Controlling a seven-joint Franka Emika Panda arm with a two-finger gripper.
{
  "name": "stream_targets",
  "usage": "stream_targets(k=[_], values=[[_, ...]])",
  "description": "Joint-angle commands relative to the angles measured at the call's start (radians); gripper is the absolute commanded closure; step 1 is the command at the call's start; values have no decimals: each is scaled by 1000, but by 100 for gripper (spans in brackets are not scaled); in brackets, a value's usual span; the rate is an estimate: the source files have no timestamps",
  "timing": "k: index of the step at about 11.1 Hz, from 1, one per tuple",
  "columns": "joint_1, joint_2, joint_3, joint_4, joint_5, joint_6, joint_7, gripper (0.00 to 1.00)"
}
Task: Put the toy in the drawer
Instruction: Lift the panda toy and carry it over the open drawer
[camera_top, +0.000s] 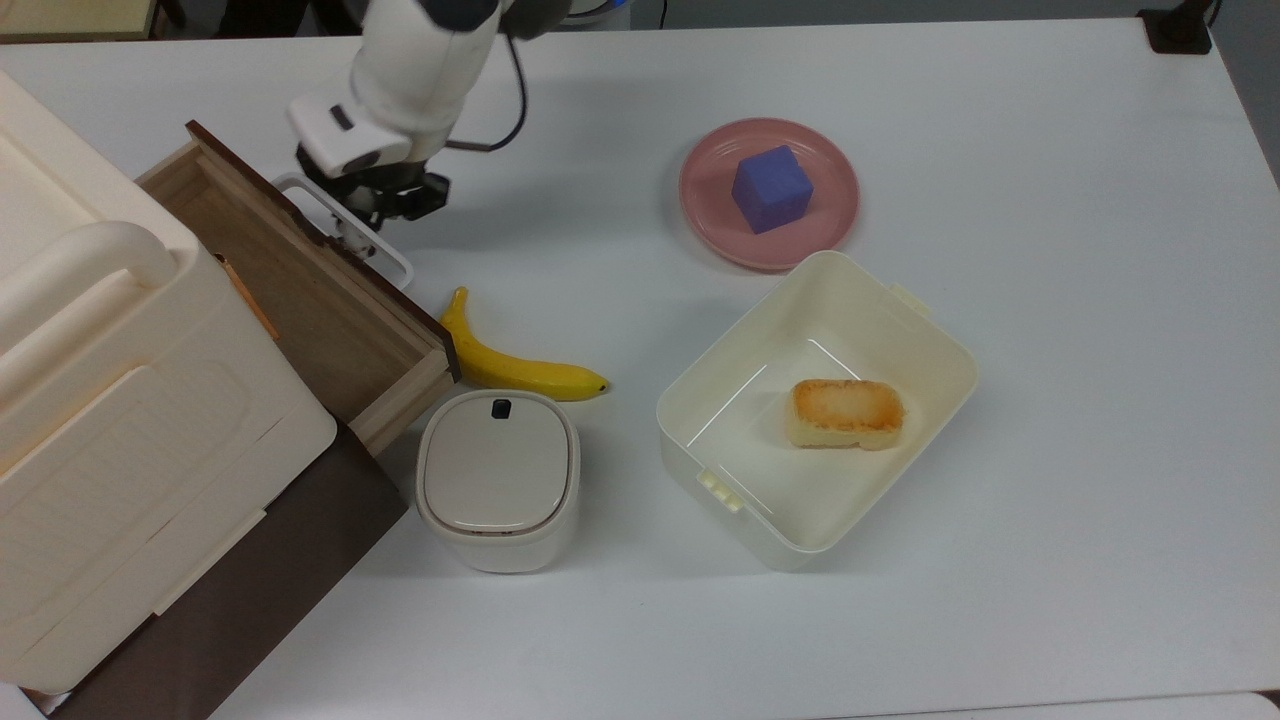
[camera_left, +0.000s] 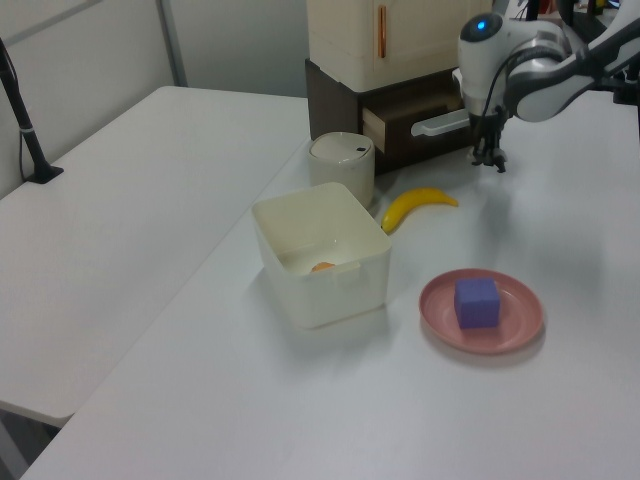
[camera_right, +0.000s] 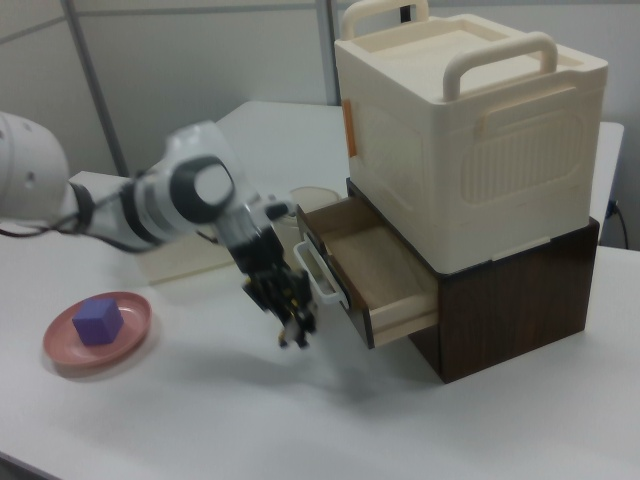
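Above the white tabletop (camera_top: 600, 620), the arm's tool (camera_top: 356, 226) hung closed on what looked like the tiny black-and-white animal toy (camera_top: 351, 238), beside the white loop handle (camera_top: 388, 258), with the open, shallow, dark-fronted light-wood drawer (camera_top: 300, 290) just beyond, towards the top view's left.

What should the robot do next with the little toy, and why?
Probably lift a bit higher and carry it sideways over the front panel. The tool seems to hold the toy just outside the drawer, beside its white handle, low by the front panel. The drawer stands open with bare wood inside, so there is room to drop it in.
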Motion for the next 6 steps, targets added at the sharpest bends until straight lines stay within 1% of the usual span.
stream_targets(k=[1, 2, 4, 5, 6], values=[[44, -37, 45, 161, 153, -174, 6, 100], [49, -39, 52, 219, 182, -220, -17, 100], [49, -39, 56, 336, 279, -295, -26, 100], [37, -40, 55, 370, 310, -297, -19, 100], [28, -37, 44, 384, 310, -285, -11, 100]])
